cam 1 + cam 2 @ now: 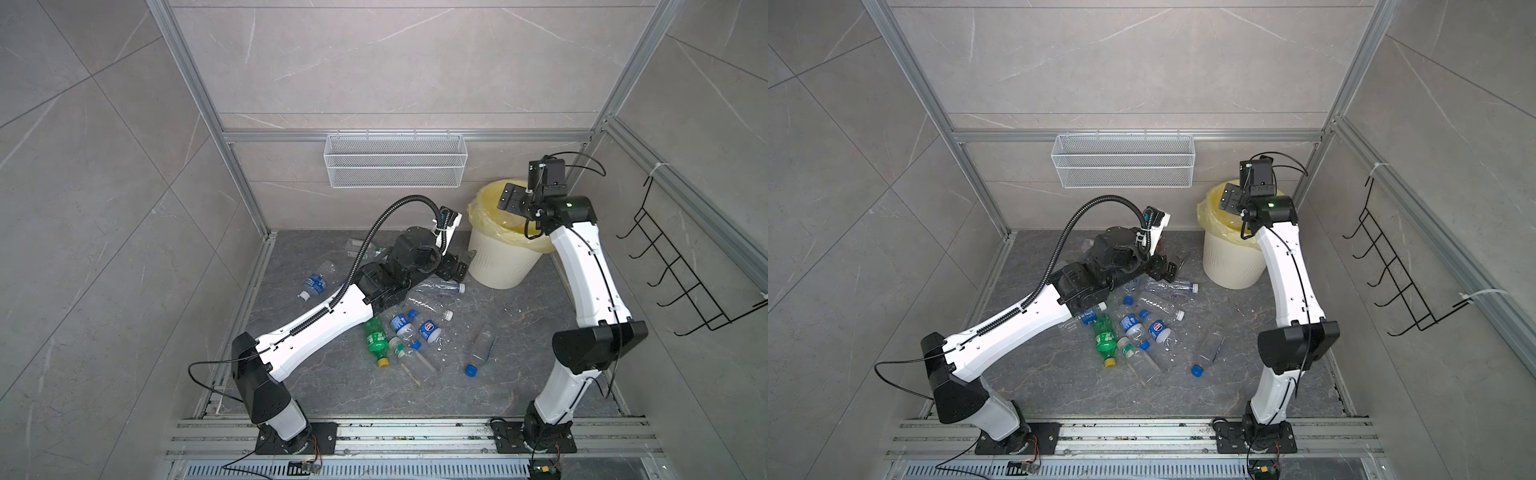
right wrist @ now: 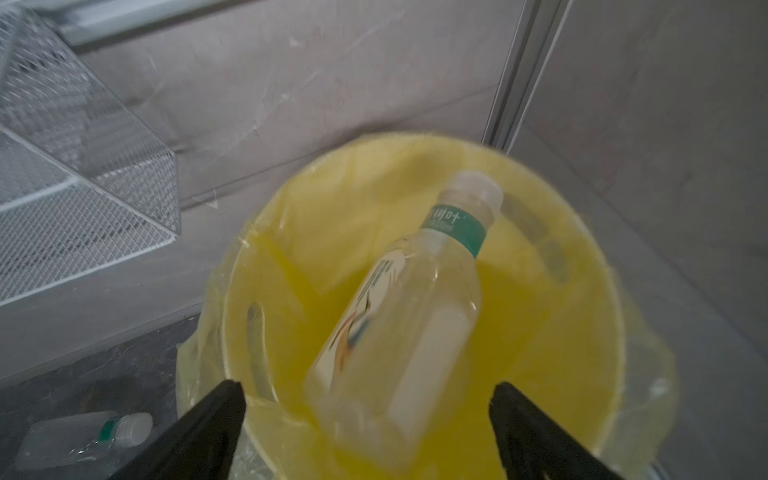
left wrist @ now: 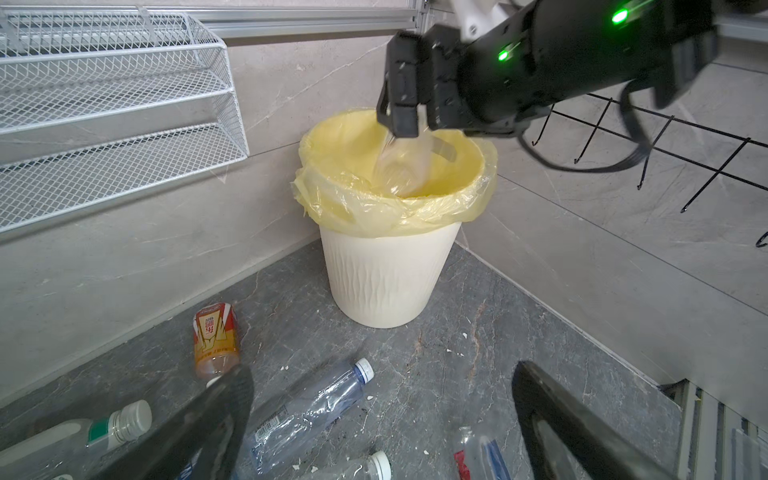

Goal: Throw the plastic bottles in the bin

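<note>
Bottle (image 2: pixel 407 307), one, loose at one bin's (image 3: pixel 386 282) mouth; right tool (image 2: pixel 368 388) wide, left tool (image 3: pixel 382 372) wide.

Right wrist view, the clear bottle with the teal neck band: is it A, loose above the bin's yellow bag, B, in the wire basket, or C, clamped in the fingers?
A: the bottle hangs blurred, clear of both spread fingers, over the bin.

White wire mesh basket (image 1: pixel 395 160) on back-wall rail, left of right gripper (image 2: pixel 365 385). Black wire hook rack (image 1: pixel 681 266) on side wall, to its right. Dark stone worktop (image 1: pixel 519 332) below.
</note>
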Controlling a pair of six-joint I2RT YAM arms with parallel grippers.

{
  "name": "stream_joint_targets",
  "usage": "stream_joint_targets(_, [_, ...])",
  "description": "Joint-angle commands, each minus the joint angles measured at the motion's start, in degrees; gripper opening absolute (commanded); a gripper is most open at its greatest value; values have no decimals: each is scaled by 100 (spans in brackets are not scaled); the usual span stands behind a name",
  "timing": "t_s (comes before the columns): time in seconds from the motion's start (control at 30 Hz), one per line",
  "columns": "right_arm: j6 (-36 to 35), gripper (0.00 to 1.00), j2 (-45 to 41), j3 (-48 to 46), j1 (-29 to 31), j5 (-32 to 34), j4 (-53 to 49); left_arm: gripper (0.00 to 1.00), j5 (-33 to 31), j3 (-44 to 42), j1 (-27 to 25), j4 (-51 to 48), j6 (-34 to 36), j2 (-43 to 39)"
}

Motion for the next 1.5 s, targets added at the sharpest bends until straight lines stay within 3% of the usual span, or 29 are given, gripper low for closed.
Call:
stream_joint_targets(0.0, [138,100,-363,242,60,-360,-326,100,-56,-79,-8,7,28,-171])
stream_joint_targets(0.53, [119,100,-1561,-1250,64,-533,-144,100,-85,-309,-8,-555,-609,-182])
stream_joint_targets(0.9, [470,100,-2892,-3258,108,-841,-113,100,-22,-808,-8,-699,-1004,-367])
stream_joint_targets(1.23, [1172,100,-3967,-5615,1006,-345,65,100,172,-1419,-8,-572,-1278,-570])
stream_joint_targets(1.47, [1945,100,-3998,-7033,1606,-368,696,100,604,-1878,-8,-340,-1452,-656])
